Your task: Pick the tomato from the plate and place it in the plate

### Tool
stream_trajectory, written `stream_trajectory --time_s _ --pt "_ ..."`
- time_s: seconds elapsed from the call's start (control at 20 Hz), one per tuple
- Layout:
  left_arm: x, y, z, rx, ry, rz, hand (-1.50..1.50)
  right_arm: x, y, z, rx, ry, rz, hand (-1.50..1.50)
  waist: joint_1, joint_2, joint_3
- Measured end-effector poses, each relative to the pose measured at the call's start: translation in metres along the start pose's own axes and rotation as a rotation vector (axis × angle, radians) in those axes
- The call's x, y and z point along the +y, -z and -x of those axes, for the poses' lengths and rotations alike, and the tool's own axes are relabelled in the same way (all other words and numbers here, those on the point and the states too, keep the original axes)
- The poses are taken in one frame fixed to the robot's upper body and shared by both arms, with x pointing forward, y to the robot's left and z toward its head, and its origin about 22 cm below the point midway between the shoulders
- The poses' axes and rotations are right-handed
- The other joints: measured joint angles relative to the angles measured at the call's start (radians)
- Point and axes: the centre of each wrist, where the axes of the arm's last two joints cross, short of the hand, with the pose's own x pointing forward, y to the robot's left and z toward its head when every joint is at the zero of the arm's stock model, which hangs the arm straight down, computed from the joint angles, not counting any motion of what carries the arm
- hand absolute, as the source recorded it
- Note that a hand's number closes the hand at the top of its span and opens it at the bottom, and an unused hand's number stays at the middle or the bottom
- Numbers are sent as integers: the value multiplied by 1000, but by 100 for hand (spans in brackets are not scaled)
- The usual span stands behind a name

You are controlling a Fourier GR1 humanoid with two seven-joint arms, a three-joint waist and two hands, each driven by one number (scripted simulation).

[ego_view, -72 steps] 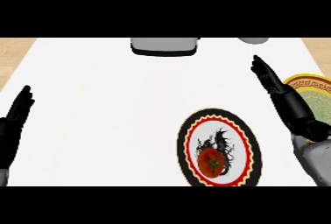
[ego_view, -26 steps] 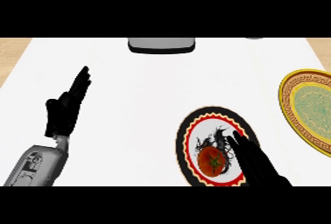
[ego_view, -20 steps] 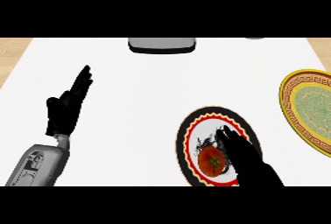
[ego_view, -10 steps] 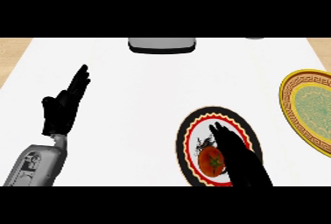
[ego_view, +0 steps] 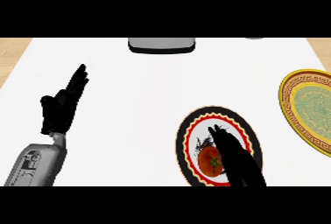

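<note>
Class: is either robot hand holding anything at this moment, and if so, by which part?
Nothing is held. The right hand lies straight-fingered beside the tomato on its plate; the left hand rests open.

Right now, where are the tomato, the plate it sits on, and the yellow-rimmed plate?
tomato (ego_view: 211, 161), head view, on its red top near the stem.
red-rimmed plate (ego_view: 187, 131), head view, on its upper left rim.
yellow-rimmed plate (ego_view: 315, 105), head view, on its green centre.

White counter top (ego_view: 161, 87); wooden strips at both far corners
</note>
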Motion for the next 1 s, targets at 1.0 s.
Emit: stream_trajectory --time_s 1.0 --pt "4 -6 3 16 -1 -29 0 -50 10 110 113 -85 210 150 -38 -1 3"
